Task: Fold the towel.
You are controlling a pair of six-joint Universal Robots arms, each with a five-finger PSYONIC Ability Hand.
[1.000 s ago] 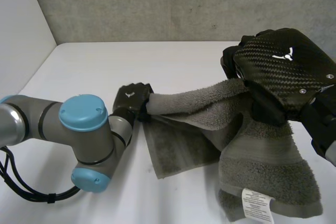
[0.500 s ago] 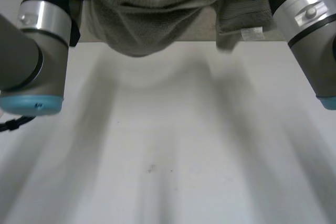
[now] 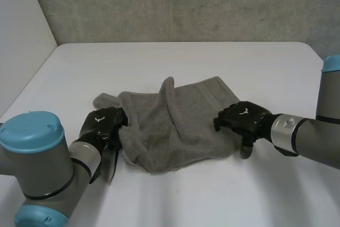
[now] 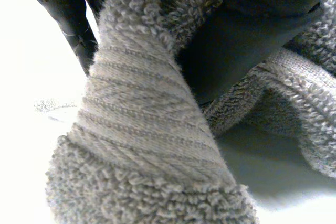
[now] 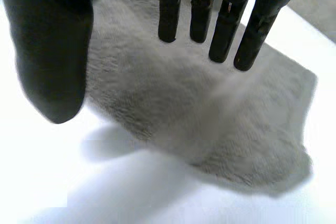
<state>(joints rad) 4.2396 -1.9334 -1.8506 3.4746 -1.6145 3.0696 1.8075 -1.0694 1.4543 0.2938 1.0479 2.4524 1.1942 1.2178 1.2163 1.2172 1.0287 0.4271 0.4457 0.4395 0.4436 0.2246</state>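
A grey towel (image 3: 175, 126) lies rumpled on the white table (image 3: 186, 62), with a raised ridge running across its middle. My left hand (image 3: 103, 123) is at the towel's left edge. In the left wrist view, a banded edge of the towel (image 4: 142, 129) is pinched between the fingers and thumb of that hand (image 4: 241, 40). My right hand (image 3: 244, 120) is at the towel's right edge. Its fingers (image 5: 170, 9) hang straight just above the towel (image 5: 184, 108), with the thumb apart and nothing held.
A grey wall (image 3: 186, 3) runs behind the table's far edge, and a white side wall (image 3: 21, 35) stands at the left. Bare table surrounds the towel in front and behind. The right arm (image 3: 313, 136) lies low over the table's right side.
The towel was held bunched between both hands, then lifted high. Now it lies spread on the table, the right hand has let go and the left hand still holds its edge.
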